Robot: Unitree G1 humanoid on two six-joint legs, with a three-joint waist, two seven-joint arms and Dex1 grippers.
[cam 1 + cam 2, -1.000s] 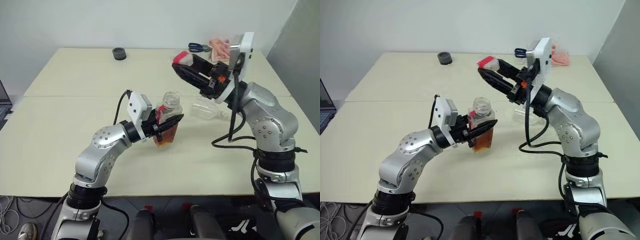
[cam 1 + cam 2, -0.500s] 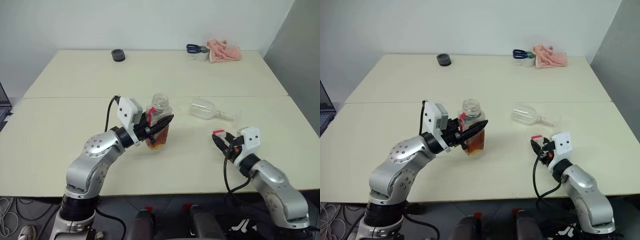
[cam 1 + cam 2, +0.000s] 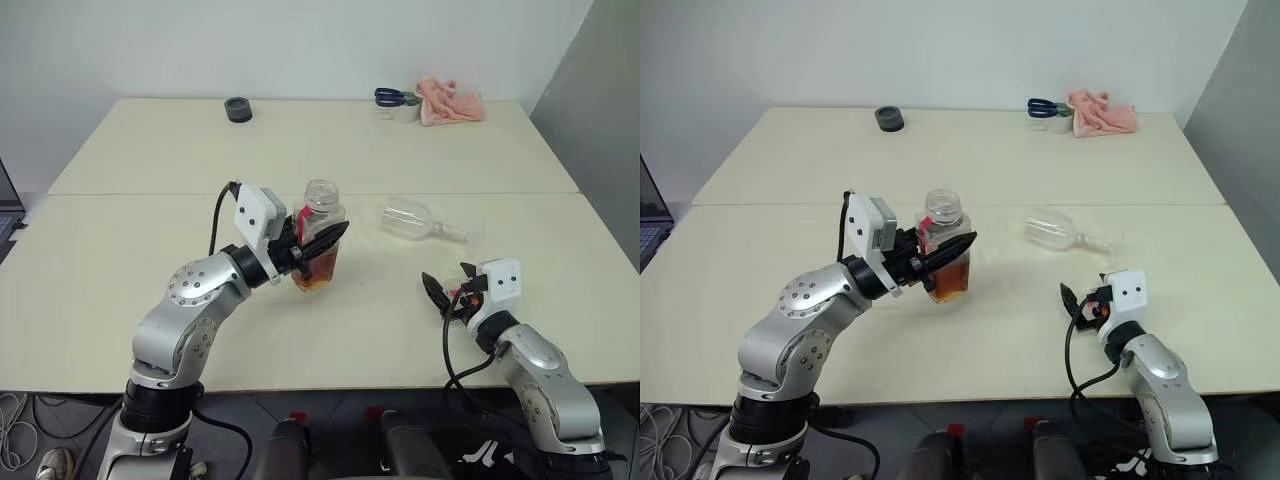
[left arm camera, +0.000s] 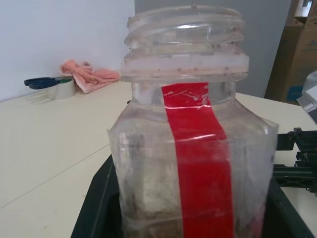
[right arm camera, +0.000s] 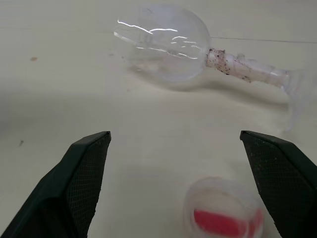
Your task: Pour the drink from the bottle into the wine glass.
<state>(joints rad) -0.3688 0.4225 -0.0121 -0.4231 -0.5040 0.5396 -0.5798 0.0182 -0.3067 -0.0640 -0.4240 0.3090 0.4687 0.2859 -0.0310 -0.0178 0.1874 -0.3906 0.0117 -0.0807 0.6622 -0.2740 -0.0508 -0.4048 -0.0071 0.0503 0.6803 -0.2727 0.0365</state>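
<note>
The bottle [image 3: 320, 238] is up off the table [image 3: 140, 160], upright, neck on top; squarish clear plastic with a ridged round neck, a red strip down one face, reddish-brown drink [image 3: 316, 275] low inside; the left gripper [image 3: 318, 246] is clamped tight round its body. The wine glass [image 3: 415, 220] lies on its side to the right, stem pointing right; the right gripper [image 3: 447, 289] is spread wide, holding nothing, a small clear cap with red inside [image 5: 223, 214] on the table between its textured black fingers [image 5: 74, 186].
</note>
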